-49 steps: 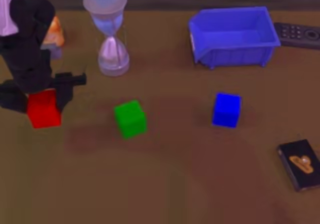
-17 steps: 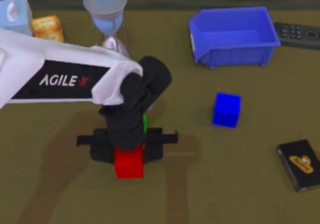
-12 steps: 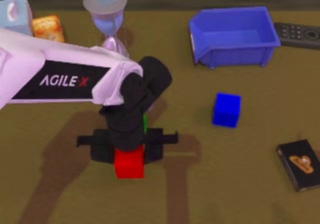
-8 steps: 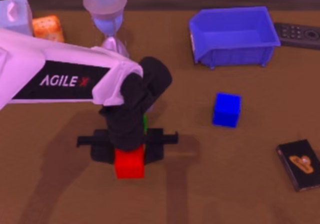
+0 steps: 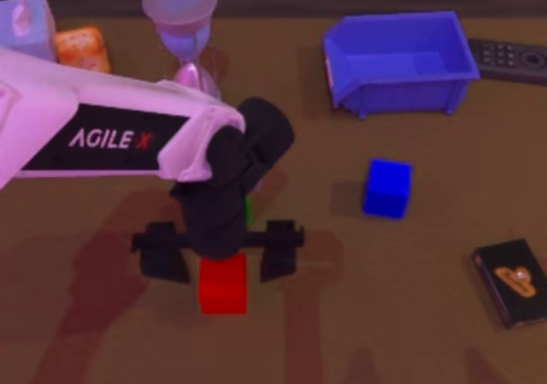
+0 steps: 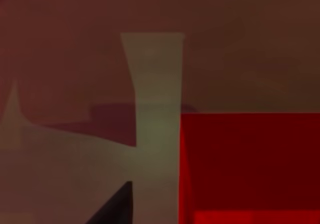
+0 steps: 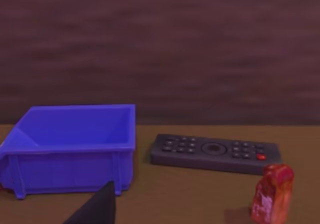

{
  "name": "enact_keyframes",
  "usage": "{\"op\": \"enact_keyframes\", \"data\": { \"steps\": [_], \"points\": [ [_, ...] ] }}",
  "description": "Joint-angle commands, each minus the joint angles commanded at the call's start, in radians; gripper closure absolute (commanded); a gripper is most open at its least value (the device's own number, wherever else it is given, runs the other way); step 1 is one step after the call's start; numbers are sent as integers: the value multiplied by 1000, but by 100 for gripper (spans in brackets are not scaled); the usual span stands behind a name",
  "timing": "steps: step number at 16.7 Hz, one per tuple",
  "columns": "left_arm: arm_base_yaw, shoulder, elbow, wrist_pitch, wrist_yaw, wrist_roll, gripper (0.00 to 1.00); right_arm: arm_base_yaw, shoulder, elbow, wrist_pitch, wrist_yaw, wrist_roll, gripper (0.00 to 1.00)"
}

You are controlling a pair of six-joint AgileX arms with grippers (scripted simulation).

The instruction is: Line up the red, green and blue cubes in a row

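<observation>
Three cubes lie on the table (image 5: 410,333), one of each colour. The red cube (image 5: 223,284) sits at lower centre between the spread fingers of the left hand (image 5: 219,260), touching neither. The green cube (image 5: 248,210) peeks out just above it, mostly hidden under the arm. The blue cube (image 5: 387,188) rests well right of centre.
</observation>
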Motion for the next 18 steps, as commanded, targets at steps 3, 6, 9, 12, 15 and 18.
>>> {"op": "enact_keyframes", "data": {
  "steps": [3,6,9,12,15,18],
  "points": [
    [0,0,0,0,0,0,0,0,0,0,0,0,0,0],
    [2,-1,0,0,0,0,0,0,0,0,0,0,0,0],
    [3,-17,26,-42,0,-2,0,0,0,0,0,0,0,0],
    [11,-62,83,-154,0,-5,0,0,0,0,0,0,0,0],
    [17,-107,132,-244,0,-5,0,0,0,0,0,0,0,0],
    [18,-116,140,-255,-1,-5,0,0,0,0,0,0,0,0]
  ]
}}
